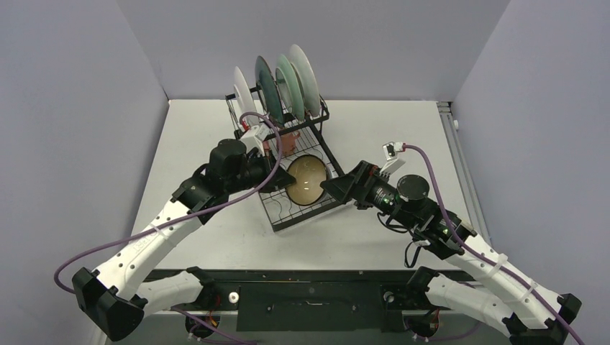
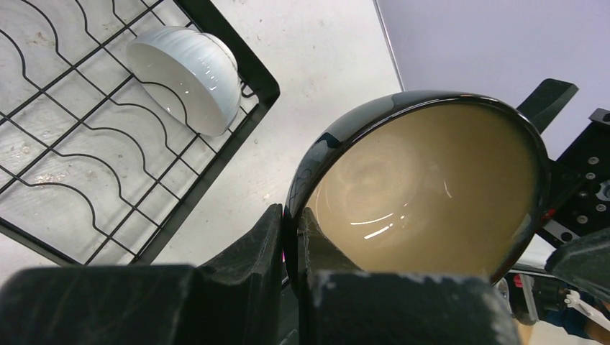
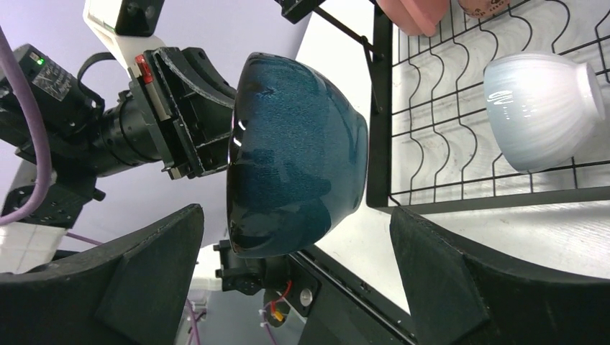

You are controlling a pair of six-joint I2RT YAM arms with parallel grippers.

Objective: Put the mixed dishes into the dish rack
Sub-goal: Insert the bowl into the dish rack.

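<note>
My left arm reached from 7 o'clock up toward 1 o'clock, elbow low over the desk (image 1: 288,248), wrist level beside the dish rack (image 1: 298,221). My left claw (image 2: 291,244) was clenched on the rim of the dark bowl (image 1: 308,181), one finger inside the lip and one outside. The bowl hung tilted in the air, its tan inside turned to my left wrist and its dark blue-black outside turned to my right.

Seen from above, the bowl lay over the rack's lower tray. Both wrist views showed it clear of the wire, just off the rack's edge. The white bowl (image 2: 183,75) lay on its side in the tray, a pink mug (image 3: 410,14) sat further in, and the plates (image 1: 284,86) stood upright in the slots at the rack's 12 o'clock end.

My right arm stretched from 5 o'clock toward 10 o'clock, forearm raised. My right claw (image 1: 338,188) was spread wide, gripping nothing, with a finger on either side of the dark bowl and neither touching it.
</note>
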